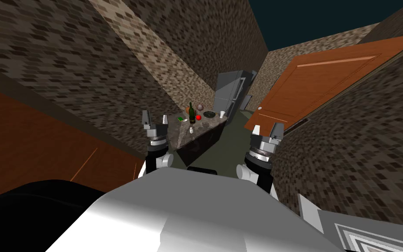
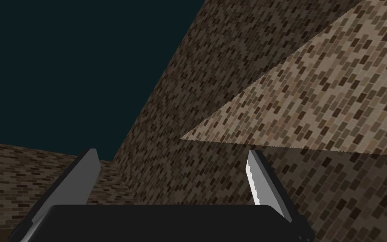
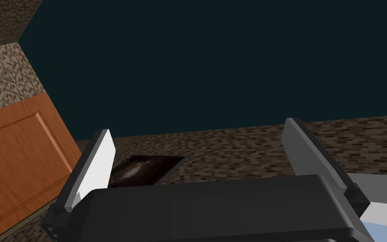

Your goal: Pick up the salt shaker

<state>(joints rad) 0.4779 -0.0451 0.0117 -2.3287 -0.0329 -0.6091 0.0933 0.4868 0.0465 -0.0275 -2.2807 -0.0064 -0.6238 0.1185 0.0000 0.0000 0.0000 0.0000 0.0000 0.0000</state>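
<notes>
A small white salt shaker (image 1: 191, 130) stands near the front of a stone-topped counter (image 1: 212, 123) ahead of me, along the left wall. My left gripper (image 1: 155, 118) is raised in front of my chest, short of the counter's near end, open with nothing between its fingers (image 2: 264, 185). My right gripper (image 1: 266, 130) is held up at the right, over the floor beside the counter, also open and empty, its fingers (image 3: 98, 166) wide apart.
On the counter stand a dark green bottle (image 1: 192, 114), a red apple (image 1: 198, 117), a dark bowl (image 1: 209, 114), a white cup (image 1: 222, 114) and a green packet (image 1: 181, 119). A grey fridge (image 1: 231, 94) stands behind it. An orange door (image 1: 327, 83) hangs at the right; green floor (image 1: 233, 140) runs between.
</notes>
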